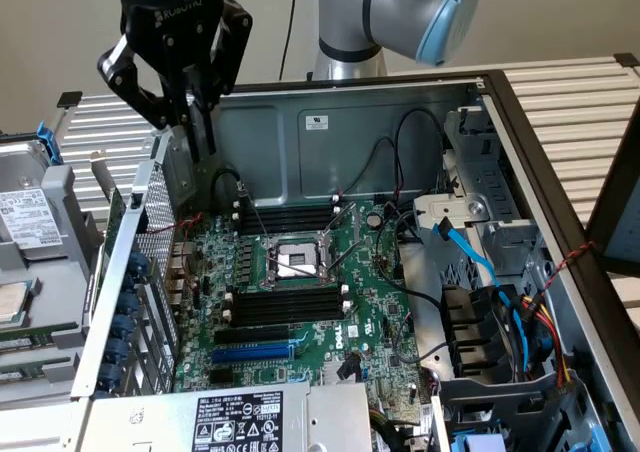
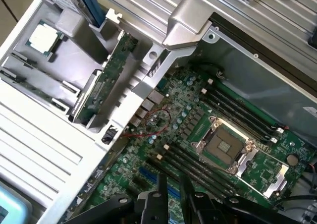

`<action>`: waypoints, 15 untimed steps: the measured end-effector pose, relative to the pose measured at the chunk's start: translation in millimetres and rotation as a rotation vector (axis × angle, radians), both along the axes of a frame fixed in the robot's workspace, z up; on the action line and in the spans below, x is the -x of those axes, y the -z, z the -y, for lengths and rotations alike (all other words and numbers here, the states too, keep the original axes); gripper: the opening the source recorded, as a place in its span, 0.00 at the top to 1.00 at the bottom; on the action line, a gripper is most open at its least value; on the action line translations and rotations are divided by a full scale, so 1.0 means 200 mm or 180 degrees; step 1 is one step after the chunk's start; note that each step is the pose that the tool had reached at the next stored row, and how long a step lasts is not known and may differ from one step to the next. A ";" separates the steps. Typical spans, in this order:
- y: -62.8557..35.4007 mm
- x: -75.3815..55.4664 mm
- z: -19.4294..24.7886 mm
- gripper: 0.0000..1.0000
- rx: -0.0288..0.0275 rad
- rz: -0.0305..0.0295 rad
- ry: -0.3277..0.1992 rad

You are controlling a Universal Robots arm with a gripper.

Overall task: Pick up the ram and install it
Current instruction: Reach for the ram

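Your hand (image 1: 203,142) hangs over the far corner of the open computer case (image 1: 350,132), at the exterior view's left, above the case's wall there. In the wrist view its two fingers (image 2: 161,189) stand close together with only a narrow gap, and nothing is held between them.

The ram (image 2: 105,80) is outside the case, just beyond that wall. You can see it standing on edge in a grey holder (image 2: 74,65), with a loose processor chip (image 2: 42,38) lying farther out in the same holder.

Inside the case, the motherboard (image 1: 370,302) lies flat with its open processor socket (image 1: 290,262) in the middle. Long black slots (image 1: 280,307) run on both sides of it and look bare. The case rests on a slatted worktop (image 1: 570,102).
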State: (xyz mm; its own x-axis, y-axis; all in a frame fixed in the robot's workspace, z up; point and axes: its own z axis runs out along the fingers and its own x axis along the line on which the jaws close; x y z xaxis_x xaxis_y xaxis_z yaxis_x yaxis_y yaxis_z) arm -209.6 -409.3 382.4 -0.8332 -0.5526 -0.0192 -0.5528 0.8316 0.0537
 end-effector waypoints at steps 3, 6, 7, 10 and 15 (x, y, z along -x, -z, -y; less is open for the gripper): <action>0.000 0.04 0.000 0.75 0.0000 0.0000 -0.0046; 0.000 0.10 0.000 0.75 0.0000 0.0000 -0.0062; 0.000 0.12 0.000 0.75 0.0000 0.0000 -0.0065; 0.000 0.19 0.000 0.75 0.0000 0.0000 -0.0070; 0.000 0.31 0.000 0.75 0.0000 0.0000 -0.0078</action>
State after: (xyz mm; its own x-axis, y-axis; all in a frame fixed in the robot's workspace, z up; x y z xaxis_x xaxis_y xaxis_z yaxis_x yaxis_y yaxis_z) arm -270.7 -409.3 382.4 -0.8194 -0.5729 -0.0192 -0.5730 0.8178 0.0537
